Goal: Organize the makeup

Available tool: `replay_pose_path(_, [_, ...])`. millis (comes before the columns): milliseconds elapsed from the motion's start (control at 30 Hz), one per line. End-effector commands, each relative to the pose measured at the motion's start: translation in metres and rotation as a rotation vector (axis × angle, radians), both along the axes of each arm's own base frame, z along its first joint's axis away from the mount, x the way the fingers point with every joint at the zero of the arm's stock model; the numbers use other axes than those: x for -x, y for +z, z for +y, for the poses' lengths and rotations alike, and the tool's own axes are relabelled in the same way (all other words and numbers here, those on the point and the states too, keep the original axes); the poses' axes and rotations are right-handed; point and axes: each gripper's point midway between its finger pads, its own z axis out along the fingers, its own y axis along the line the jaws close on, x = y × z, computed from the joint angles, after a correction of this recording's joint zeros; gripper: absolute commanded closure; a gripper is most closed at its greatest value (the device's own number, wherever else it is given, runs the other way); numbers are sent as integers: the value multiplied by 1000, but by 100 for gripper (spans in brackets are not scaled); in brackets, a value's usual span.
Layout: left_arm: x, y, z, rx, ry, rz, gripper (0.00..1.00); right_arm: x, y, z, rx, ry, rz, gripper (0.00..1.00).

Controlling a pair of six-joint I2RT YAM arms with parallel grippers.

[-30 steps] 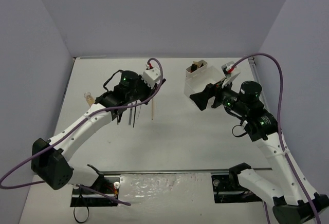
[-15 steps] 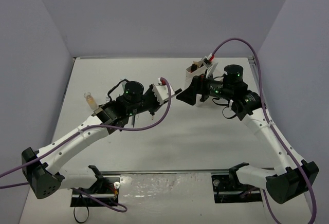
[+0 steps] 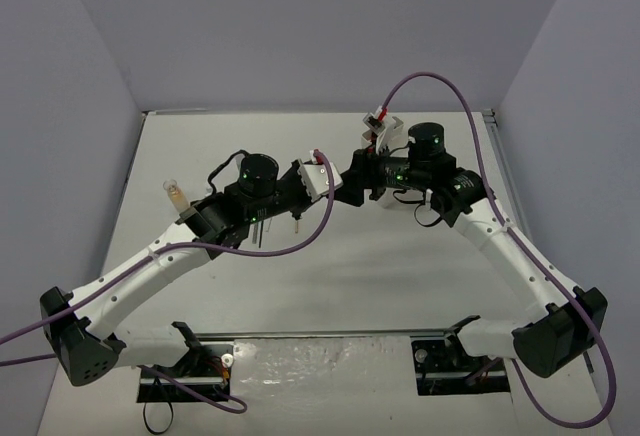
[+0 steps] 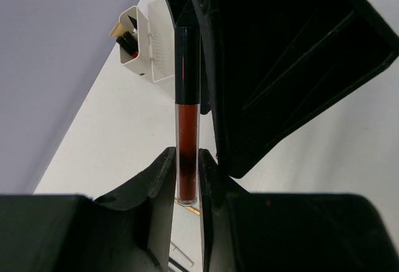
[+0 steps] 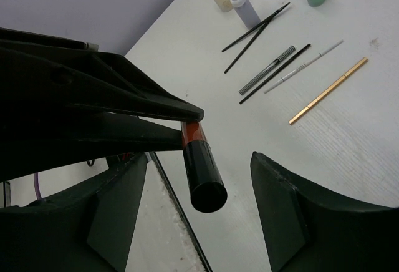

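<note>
Lip gloss tube [image 4: 186, 116]: clenched at its base by left gripper [image 4: 187, 173]. Right gripper [image 5: 199, 160]: jaws apart, flanking its top. Risk: early release drops it onto table [image 3: 400, 276].

- The left gripper [image 3: 338, 184] has swung off the pencils [image 3: 262, 228] at the table's left and out to the middle, its arm stretched higher and longer.
- The right gripper [image 3: 358, 178] has left its place in front of the white box [image 4: 156, 53] and travelled left.
- The 2 grippers, well apart 1 second ago, now meet nose to nose.
- The black-capped tube [image 4: 187, 128] in the left gripper now reaches between the right gripper's fingers [image 5: 283, 209].
- The right jaws have narrowed, with a gap left on each side of the cap.
- In the top view, the right arm now hides most of the box.
</note>
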Motion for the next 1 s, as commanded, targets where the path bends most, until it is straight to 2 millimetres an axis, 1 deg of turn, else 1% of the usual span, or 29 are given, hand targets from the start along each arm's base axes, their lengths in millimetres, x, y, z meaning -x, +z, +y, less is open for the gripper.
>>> replay_pose_path(0, [0,44,-6,75,-22,-99,100,-9,32,5,-43,-14,-104,44])
replay_pose_path(33, [0,43,-6,72,-23,-96,100,-10,32,5,-41,-19,-107,48])
replay_pose_path(167, [-1,31,-7,57,-18,-80,100,-13,35,2,-36,-42,-122,53])
replay_pose_path(533, [-5,19,-5,36,8,-56,100,-20,43,-7,-30,-105,-162,55])
replay_pose_path(767, [-3,16,-9,36,-9,-41,100,-20,53,-7,-44,-102,-184,60])
replay_pose_path(967, [-4,17,-14,47,-17,-29,100,-21,52,-5,-43,-96,-181,63])
